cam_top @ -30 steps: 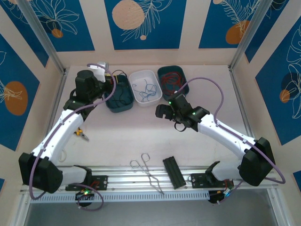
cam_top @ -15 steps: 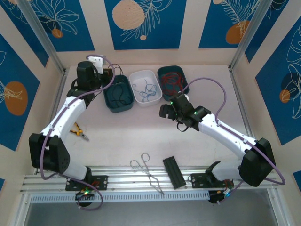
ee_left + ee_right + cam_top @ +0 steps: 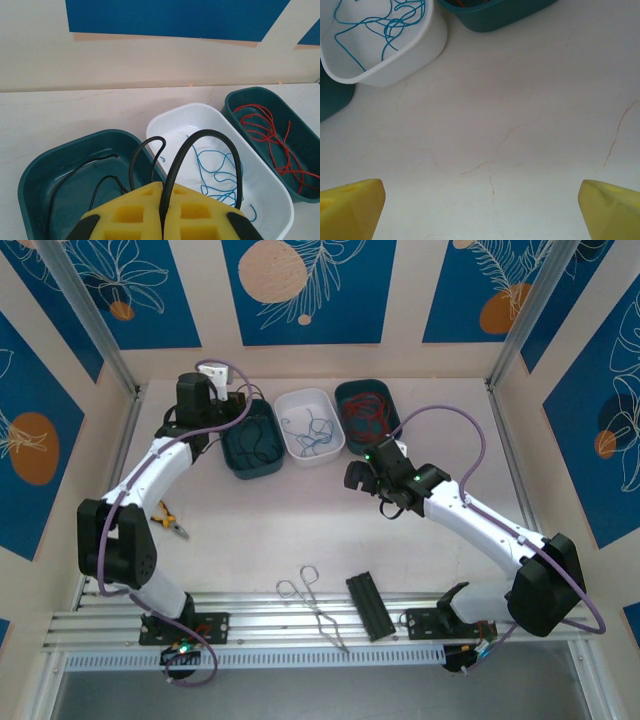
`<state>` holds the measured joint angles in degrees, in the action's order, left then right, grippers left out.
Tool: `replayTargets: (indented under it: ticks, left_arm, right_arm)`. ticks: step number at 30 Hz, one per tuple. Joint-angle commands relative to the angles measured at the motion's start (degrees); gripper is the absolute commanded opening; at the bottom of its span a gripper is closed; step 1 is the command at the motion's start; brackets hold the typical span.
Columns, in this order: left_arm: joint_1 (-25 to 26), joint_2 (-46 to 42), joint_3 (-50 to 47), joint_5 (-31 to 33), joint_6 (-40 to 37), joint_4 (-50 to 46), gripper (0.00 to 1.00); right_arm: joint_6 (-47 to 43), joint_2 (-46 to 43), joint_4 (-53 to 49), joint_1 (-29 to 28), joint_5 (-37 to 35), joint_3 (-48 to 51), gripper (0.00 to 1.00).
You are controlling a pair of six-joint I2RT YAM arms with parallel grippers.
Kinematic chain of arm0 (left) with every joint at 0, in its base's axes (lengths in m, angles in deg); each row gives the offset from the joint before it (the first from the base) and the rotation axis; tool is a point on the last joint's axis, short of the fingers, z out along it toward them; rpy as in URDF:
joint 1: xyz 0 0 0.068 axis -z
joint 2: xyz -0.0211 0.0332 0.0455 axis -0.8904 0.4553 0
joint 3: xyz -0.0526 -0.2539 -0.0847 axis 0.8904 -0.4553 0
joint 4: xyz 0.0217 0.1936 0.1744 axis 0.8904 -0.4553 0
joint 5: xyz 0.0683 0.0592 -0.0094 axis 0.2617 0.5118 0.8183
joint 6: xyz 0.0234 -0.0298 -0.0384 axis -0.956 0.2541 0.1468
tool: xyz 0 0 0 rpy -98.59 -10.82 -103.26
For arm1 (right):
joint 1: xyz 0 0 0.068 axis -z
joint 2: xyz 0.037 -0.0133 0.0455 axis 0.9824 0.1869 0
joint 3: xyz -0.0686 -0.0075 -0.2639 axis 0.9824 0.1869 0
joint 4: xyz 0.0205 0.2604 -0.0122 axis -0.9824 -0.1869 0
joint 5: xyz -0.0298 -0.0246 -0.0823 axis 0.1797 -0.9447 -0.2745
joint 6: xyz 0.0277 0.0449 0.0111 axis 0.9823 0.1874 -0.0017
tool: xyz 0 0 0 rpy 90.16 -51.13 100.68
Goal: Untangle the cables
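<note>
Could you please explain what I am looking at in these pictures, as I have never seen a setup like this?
These are two white robot arms, the left arm and the right arm, bolted at the near edge of a table. Each ends in a two-finger gripper with yellow pads. One picture is taken from above and behind the arms. The other two come from cameras on the wrists, looking along the fingers.

At the back stand three trays: a teal tray with black cable, a white tray with blue cable, and a second teal tray with red cable. Nearer the arms lie metal tongs, a black block and small pliers.

The left gripper is shut on a loop of black cable. The right gripper is open above bare table, holding nothing.
</note>
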<state>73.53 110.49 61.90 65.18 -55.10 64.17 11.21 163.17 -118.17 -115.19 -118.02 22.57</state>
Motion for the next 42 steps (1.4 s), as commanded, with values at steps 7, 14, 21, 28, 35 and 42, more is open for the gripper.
replayTargets:
  ticks: [7,14,21,28,35,42]
  left_arm:
    - [-0.66,1.44,-2.92,-1.11,3.72,4.34,0.00]
    - [-0.67,4.13,-4.03,-3.05,6.15,2.46,0.00]
    - [-0.60,7.19,-3.95,-2.32,6.57,0.64,0.00]
    - [-0.66,11.58,0.12,0.55,6.18,-5.89,0.00]
    - [-0.87,17.18,6.77,3.78,5.18,-12.09,0.00]
    - [-1.04,22.79,13.14,9.52,3.29,-16.30,0.00]
  right_arm:
    - [1.57,-0.77,-1.68,0.90,-0.36,-1.13,0.99]
    - [3.02,-0.79,-1.35,0.90,0.14,-0.03,0.99]
    - [3.42,-0.76,-1.49,0.92,0.85,0.23,0.99]
    - [3.81,-0.41,-2.03,0.99,1.08,0.01,0.99]
    - [3.82,1.11,-3.19,0.99,1.73,-0.99,0.99]
    - [3.44,1.29,-4.11,0.98,1.87,-1.78,0.99]
